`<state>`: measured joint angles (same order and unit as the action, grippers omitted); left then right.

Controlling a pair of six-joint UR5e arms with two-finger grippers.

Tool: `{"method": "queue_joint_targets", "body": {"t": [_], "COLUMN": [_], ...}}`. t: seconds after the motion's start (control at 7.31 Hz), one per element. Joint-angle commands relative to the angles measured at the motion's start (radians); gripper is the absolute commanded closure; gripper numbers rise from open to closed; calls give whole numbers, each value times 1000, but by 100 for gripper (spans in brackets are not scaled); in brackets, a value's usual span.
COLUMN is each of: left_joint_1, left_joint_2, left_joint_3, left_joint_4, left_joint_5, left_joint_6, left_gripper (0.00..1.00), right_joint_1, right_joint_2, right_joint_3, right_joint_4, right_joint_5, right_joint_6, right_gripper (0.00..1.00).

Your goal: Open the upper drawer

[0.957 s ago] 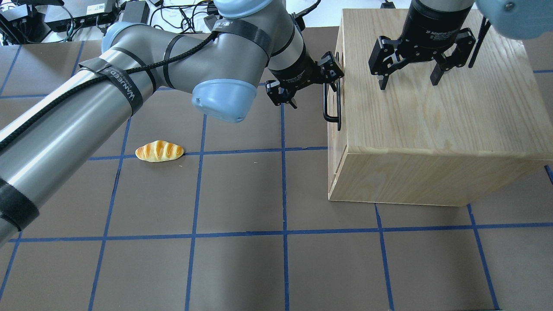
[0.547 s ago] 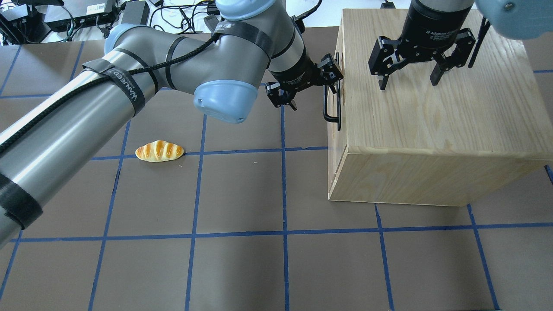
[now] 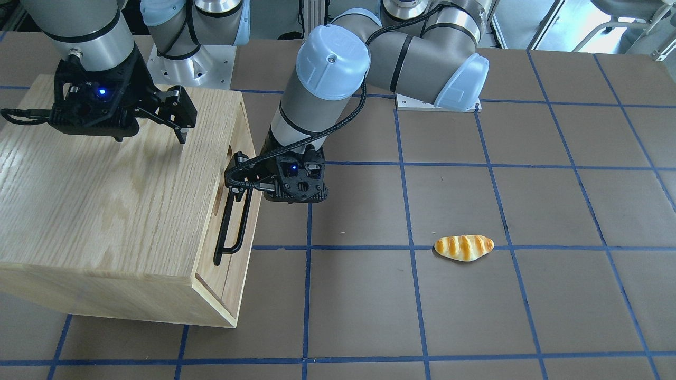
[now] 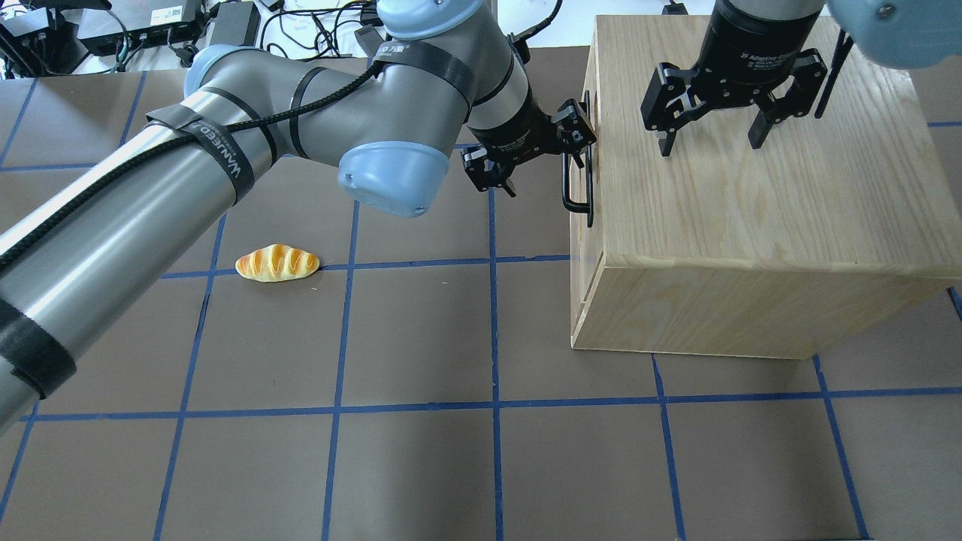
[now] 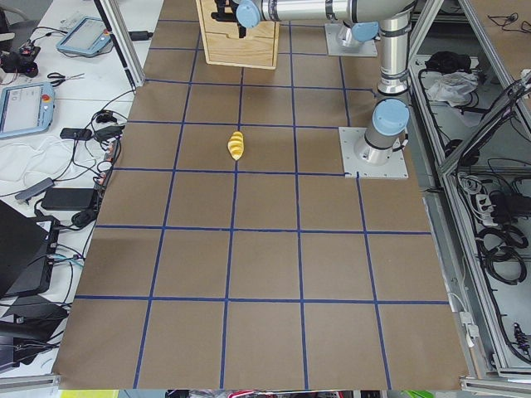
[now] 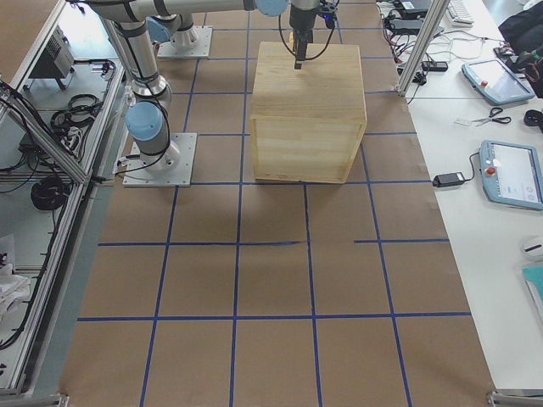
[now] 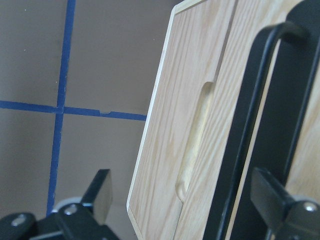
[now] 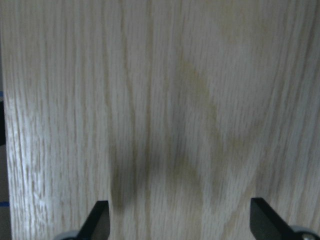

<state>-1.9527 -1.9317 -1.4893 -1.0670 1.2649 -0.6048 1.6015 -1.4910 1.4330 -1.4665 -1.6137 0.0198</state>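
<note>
Brown matte tabletop was gridded with blue tape lines, white side bench carried a grey tablet, aluminium frame post stood alongside.

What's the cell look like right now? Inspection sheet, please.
Surface: brown table with a blue tape grid.
Job's things: upper drawer not visibly pulled out of the cabinet; handle ungripped.
Clutter: bread roll on the table, apart from the cabinet.
Grippers: left gripper open, jaws either side of the handle; right gripper open over the cabinet top, holding nothing.
Cables: black cable strapped along the left arm; loose cables beyond the table's far edge.
Surroundings: teach pendants on side benches; no people seen.
</note>
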Motion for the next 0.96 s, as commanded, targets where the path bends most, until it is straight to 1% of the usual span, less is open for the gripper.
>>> {"method": "queue_joint_targets", "body": {"t": [0.0, 0.41, 0.82], "left_joint_1": [0, 0, 0], "left_joint_2": [-9, -29, -27], "left_joint_3": [0, 6, 9], "left_joint_4": [1, 10, 10], "left_joint_5": [-1, -1, 13], "left_joint_6": [0, 11, 11], "left_gripper": [0, 0, 0], "right_joint_1": [0, -2, 0], "right_joint_2": [0, 0, 0], "right_joint_3": [0, 0, 1], "right_joint_4": [0, 0, 0], "right_joint_5": [0, 0, 0], "right_joint_6": [-1, -1, 0], "right_gripper": [0, 0, 0]}}
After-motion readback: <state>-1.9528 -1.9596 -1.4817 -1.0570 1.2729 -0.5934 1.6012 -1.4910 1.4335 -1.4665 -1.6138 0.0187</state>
